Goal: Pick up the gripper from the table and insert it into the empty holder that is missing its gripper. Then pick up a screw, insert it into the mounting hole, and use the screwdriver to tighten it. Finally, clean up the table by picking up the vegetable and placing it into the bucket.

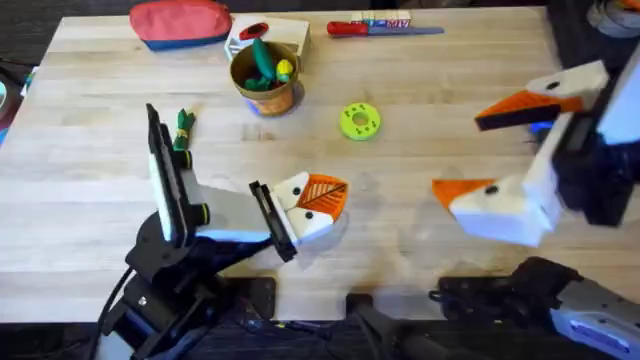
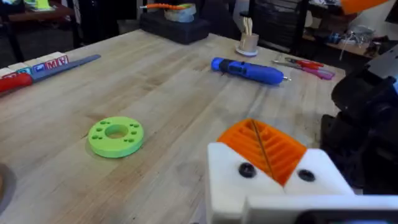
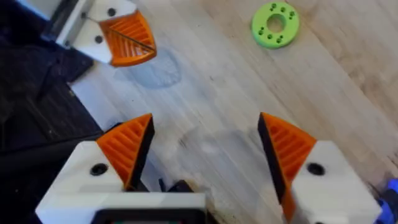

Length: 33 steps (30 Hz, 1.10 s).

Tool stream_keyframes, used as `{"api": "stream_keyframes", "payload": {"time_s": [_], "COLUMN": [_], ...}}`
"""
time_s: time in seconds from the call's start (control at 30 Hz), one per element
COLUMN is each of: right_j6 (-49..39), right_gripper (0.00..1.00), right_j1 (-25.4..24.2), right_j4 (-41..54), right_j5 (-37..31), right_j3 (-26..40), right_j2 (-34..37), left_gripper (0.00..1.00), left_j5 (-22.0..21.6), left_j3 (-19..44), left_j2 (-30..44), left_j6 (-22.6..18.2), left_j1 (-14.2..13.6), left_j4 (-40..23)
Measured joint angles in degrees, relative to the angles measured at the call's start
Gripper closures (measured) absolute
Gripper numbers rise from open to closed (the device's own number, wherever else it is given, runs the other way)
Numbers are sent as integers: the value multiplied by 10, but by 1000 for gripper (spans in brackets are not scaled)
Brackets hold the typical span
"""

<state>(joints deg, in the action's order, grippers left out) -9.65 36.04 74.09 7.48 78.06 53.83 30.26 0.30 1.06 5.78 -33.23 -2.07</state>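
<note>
Woodgrain runs pale and even across the bench (image 1: 430, 90) I'm working over. My left gripper (image 1: 318, 203) sits low near the middle, its two cream-white plastic blocks pressed together so the ribbed orange pads meet with no gap; its jaws are closed on nothing. From the left wrist camera I see those pads as one ridged orange wedge with two dark screw heads below. My right gripper (image 3: 205, 149) hangs above the bench at the right side, jaws wide, two orange ribbed wedges on white blocks well apart, with bare wood between them.

I count one blue screwdriver (image 2: 249, 70), smooth and rounded with a thin metal bit, lying on its side at the right part of the bench. One round copper-brown bucket (image 1: 266, 84) stands toward the far left, with a bright green toy and a yellow toy inside it. One dark-green leafy vegetable (image 1: 183, 127) lies on the wood left of the bucket, near the left arm. One flat bright-green disc (image 1: 360, 121) with a ring of small holes lies between bucket and right gripper. One red pouch (image 1: 180, 22) and one red-handled flat-bladed tool lie along the far edge.
</note>
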Motion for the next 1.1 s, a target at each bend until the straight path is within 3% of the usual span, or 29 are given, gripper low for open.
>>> {"api": "stream_keyframes", "payload": {"time_s": [0.23,0.47,0.73,0.9,1.1], "right_j6": [38,41,41,33,-105], "right_gripper": [12,10,10,9,11], "right_j1": [-114,-285,-488,-548,-579], "right_j4": [-47,-70,-156,-192,-195], "right_j5": [-32,-69,-188,-217,-227], "right_j3": [0,0,0,0,0], "right_j2": [71,194,249,284,341], "left_gripper": [995,995,995,995,995], "left_j5": [0,0,0,0,0], "left_j3": [0,0,0,0,0], "left_j2": [0,0,0,0,0], "left_j6": [0,0,0,0,0], "left_j1": [0,0,0,0,0], "left_j4": [0,0,-2,-7,-7]}}
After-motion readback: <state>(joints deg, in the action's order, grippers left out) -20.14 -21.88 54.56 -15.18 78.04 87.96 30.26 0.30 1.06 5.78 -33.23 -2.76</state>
